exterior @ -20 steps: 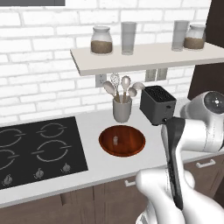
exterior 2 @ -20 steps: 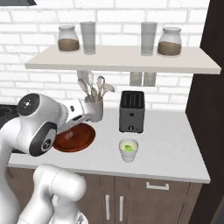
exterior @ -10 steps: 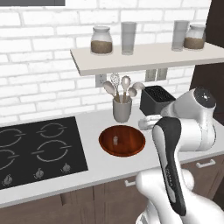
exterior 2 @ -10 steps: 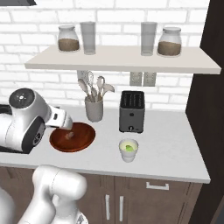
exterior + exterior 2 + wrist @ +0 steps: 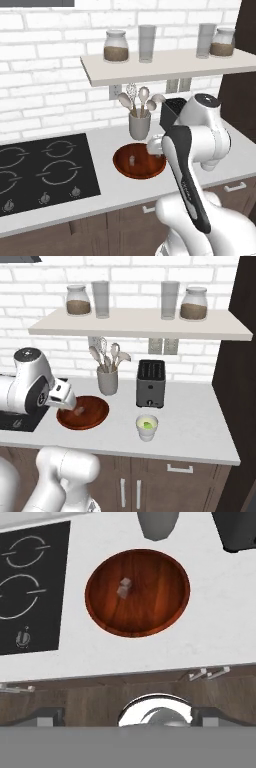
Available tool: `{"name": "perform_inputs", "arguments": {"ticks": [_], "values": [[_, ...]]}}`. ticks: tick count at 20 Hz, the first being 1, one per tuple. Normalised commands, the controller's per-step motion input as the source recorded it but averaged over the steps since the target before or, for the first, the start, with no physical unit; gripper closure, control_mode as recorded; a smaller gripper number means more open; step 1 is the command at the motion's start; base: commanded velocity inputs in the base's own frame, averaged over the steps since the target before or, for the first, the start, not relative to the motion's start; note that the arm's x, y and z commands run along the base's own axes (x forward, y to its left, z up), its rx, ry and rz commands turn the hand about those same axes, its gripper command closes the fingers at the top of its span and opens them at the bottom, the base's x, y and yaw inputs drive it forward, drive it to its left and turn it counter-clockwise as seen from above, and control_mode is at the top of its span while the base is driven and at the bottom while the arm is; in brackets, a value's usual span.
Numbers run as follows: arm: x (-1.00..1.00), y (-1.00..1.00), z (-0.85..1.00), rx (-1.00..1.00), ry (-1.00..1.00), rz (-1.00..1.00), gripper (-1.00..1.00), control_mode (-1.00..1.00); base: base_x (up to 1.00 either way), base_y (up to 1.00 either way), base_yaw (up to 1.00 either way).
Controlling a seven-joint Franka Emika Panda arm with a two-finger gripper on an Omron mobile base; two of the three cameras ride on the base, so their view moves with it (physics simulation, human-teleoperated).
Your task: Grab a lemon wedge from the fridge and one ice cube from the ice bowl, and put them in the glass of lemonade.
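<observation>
ice bowl (image 5: pixel 137 592) on counter (image 5: pixel 220 612) – two ice cubes (image 5: pixel 123 587) inside, touching

Glossy white rounded arm (image 5: pixel 200 140) links, dark grey joint bands, black stripe along forearm, round grey-capped elbow, bulbous white base

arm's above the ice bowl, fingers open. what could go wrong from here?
1. Two ice cubes lie touching in the bowl; open fingers could take both or knock them apart.
2. The utensil holder stands just behind the bowl; the wrist could clip it coming down.
3. The cup is small, so a drop could miss.
</observation>
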Motion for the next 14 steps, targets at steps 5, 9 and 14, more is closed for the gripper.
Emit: {"name": "perform_inputs", "arguments": {"ticks": [5,9,14], "values": [[0.6,0.09,-0.64,0.0,0.19,-0.14,-1.0,-1.0,0.0,0.0,0.0],[0.55,0.04,-0.12,0.0,0.1,-0.13,-1.0,-1.0,0.0,0.0,0.0],[0.45,0.11,-0.29,0.0,0.1,-0.08,-1.0,-1.0,0.0,0.0,0.0]]}}
